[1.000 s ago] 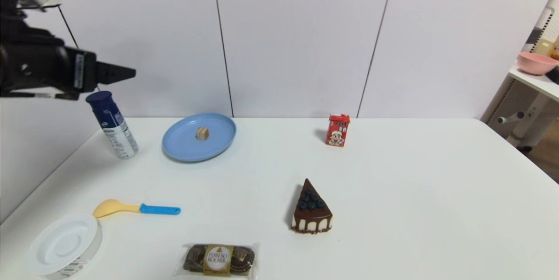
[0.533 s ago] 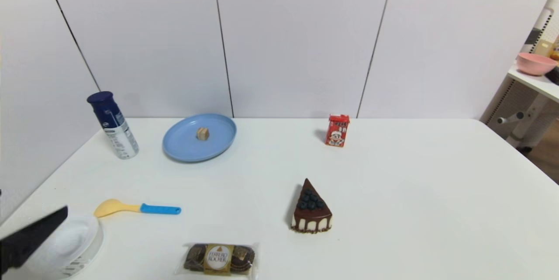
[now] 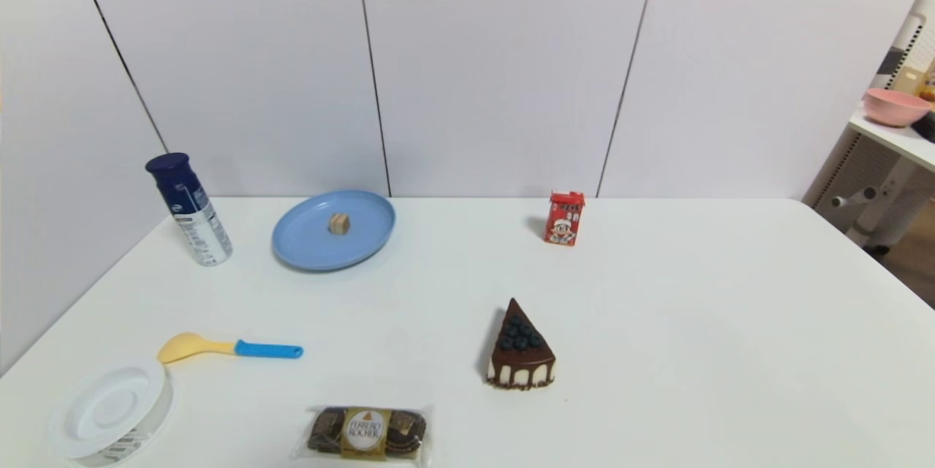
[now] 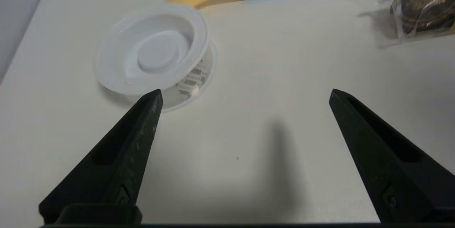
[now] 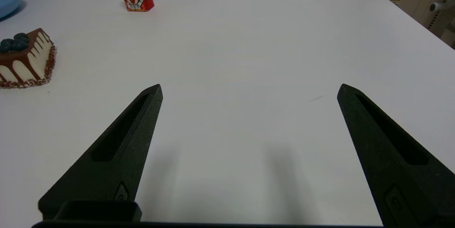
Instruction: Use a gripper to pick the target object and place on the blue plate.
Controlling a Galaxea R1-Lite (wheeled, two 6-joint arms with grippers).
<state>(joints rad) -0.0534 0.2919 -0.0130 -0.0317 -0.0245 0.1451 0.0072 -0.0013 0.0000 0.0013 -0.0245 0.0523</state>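
Observation:
The tiny tan cube (image 3: 338, 223), the target object, rests near the middle of the blue plate (image 3: 307, 249) at the back left of the table. Neither arm shows in the head view. My left gripper (image 4: 245, 93) hangs open over bare table at the near left, with nothing between its fingers, close to the white lidded container (image 4: 156, 50). Over the table's near right my right gripper (image 5: 250, 87) also stands open and empty. An edge of the blue plate (image 5: 7, 1) shows in the right wrist view.
A blue-capped spray can (image 3: 190, 211) stands left of the plate. A yellow spoon with a blue handle (image 3: 234, 347), a white lidded container (image 3: 109, 409) and wrapped chocolates (image 3: 365, 433) lie near the front. A cake slice (image 3: 520, 351) and red drink carton (image 3: 565, 217) sit mid-table.
The left arm dropped from high at the back left down past the white container and out of the head view. The cube stays on the plate.

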